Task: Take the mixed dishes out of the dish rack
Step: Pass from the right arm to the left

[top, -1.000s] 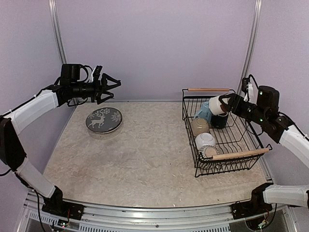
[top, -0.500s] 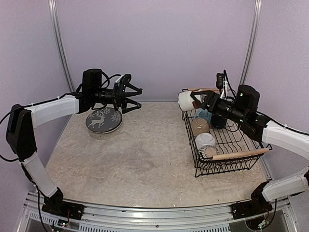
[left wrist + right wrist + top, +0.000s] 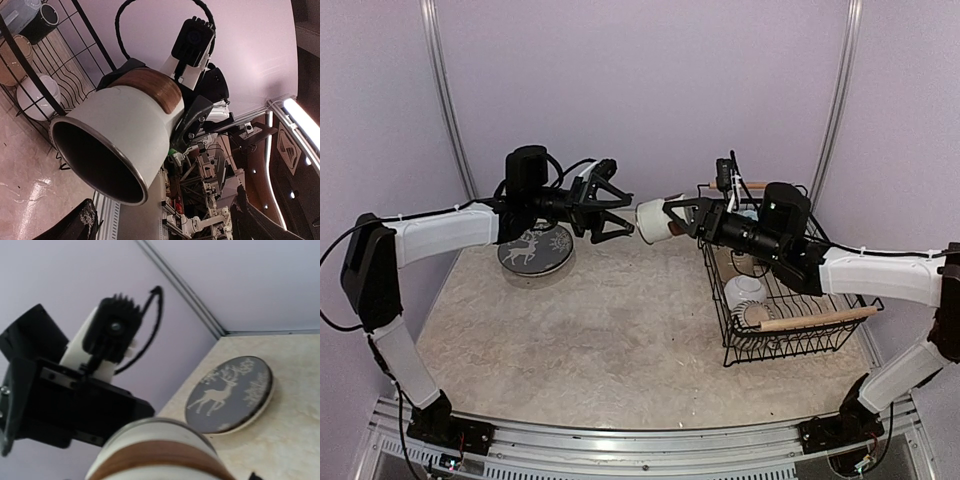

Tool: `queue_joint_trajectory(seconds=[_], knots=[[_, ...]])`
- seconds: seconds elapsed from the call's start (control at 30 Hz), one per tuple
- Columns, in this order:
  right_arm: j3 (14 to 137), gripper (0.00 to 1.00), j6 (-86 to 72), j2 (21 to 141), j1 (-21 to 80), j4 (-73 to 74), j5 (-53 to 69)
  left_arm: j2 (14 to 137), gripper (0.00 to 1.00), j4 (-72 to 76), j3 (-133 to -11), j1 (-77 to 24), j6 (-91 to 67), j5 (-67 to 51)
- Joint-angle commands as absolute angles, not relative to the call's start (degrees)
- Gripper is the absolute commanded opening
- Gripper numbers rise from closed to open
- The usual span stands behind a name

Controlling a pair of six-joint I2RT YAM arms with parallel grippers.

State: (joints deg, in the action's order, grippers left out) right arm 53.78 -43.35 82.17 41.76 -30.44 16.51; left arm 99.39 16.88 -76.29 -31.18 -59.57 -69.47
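Note:
My right gripper [image 3: 678, 219] is shut on the brown-white cup [image 3: 654, 221] and holds it sideways in mid-air left of the dish rack [image 3: 840, 300], its mouth facing left. My left gripper [image 3: 623, 214] is open, its fingertips just short of the cup's rim and apart from it. In the left wrist view the cup [image 3: 120, 135] fills the middle, with my fingers [image 3: 75, 225] spread below it. The deer-pattern plate [image 3: 535, 248] lies on the table at the back left. A white bowl [image 3: 747, 290] and the striped plate [image 3: 755, 318] stay in the rack.
The rack's near wooden handle [image 3: 817, 320] runs along its front edge. The left wrist view shows a dark mug [image 3: 45, 17] and a brown cup [image 3: 12, 60] inside the rack. The right wrist view shows the deer plate [image 3: 230, 395] behind the cup [image 3: 160, 450].
My right arm has carried the cup left, out of the rack to the table's middle. My left gripper has swung right from the left wall to meet it, staying open.

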Motion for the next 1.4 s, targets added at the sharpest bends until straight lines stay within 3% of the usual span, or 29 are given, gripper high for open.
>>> queue_joint_trajectory(seconds=[0.0, 0.6, 0.9, 1.1, 1.2, 1.37], knots=[[55.2, 0.0, -44.5, 84.6, 43.4, -37.9, 17.2, 101.2, 0.85, 25.6, -74.5, -32.1, -64.9, -72.5], [49.4, 0.0, -45.1, 89.3, 47.3, -56.8, 14.7, 104.0, 0.48, 44.9, -72.7, -32.1, -79.2, -75.2], [49.4, 0.0, -43.5, 90.5, 48.0, -55.6, 12.4, 105.7, 0.29, 45.6, -73.2, -32.3, -80.5, -75.6], [48.6, 0.0, -44.1, 90.5, 48.0, -54.7, 10.9, 105.4, 0.06, 44.3, -73.5, -32.0, -79.5, -75.7], [48.4, 0.13, -42.9, 88.9, 47.9, -51.3, 9.4, 104.8, 0.0, 39.7, -73.8, -31.0, -76.2, -75.2], [47.6, 0.61, -41.1, 84.5, 47.8, -40.9, 1.6, 103.0, 0.0, 31.0, -74.6, -29.4, -69.1, -73.6]])
